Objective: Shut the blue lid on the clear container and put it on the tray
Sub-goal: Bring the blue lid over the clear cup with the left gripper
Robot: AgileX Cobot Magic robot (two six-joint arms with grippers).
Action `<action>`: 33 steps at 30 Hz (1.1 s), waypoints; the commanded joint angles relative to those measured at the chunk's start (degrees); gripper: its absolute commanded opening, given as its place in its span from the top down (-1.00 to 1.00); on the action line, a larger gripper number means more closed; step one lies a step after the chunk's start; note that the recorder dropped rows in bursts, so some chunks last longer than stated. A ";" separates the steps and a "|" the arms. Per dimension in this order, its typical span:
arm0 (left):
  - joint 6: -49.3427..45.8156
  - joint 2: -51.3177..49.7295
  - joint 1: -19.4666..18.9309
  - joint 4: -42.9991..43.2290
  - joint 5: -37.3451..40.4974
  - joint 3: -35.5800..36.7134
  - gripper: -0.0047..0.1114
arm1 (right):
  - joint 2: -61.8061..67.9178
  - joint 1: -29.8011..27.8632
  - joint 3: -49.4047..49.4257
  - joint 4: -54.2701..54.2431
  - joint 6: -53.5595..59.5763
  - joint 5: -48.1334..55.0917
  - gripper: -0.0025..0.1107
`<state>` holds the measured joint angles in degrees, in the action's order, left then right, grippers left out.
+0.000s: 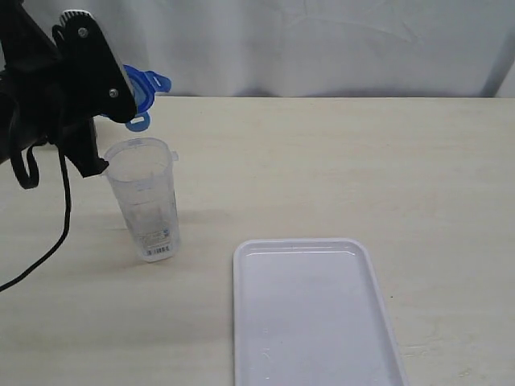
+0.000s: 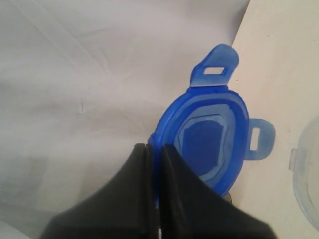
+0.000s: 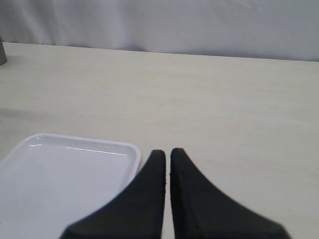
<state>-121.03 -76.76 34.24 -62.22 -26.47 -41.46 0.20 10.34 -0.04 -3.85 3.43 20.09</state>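
Jaws of the left gripper (image 2: 153, 149) were clamped on the near edge of the blue lid (image 2: 207, 137), a thin pinch at the rim with the rest of the lid standing free. Two snap flaps showed in the left wrist view, both splayed outward. In the exterior view the lid hung in the air at about 12 o'clock from the mouth of the clear container (image 1: 145, 201), apart from it and tilted rather than level. The container stood upright and open on the table (image 1: 362, 161), with the tray (image 1: 241, 305) at about 4 o'clock from it, near but not touching.

Seating the lid well would probably call for levelling it first, centring it over the flanged rim, and lowering with the flaps kept outside the rim. An edge pinch could let the lid pivot, and the tall narrow canister looked easy to tip, so a straight, gentle press seemed wise.

The right gripper (image 3: 168, 152) hung with jaws together and empty, just beside a tray corner.
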 commanded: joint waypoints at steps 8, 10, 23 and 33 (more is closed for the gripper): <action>-1.74 0.37 0.44 -5.74 0.43 0.10 0.92 | -0.20 -0.16 0.04 0.22 0.01 -0.40 0.88; -1.74 0.37 0.44 -5.85 0.43 0.10 0.92 | -0.20 -0.16 0.04 0.22 0.01 -0.40 0.88; -1.74 0.71 4.39 -7.20 -6.66 0.10 0.92 | -0.20 -0.16 0.04 0.22 0.01 -0.40 0.88; -1.74 0.59 8.43 -5.70 -21.91 0.10 0.92 | -0.20 -0.16 0.04 0.22 0.01 -0.40 0.88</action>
<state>-121.03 -76.72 41.99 -69.07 -41.89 -41.46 0.20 10.34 -0.04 -3.85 3.43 20.09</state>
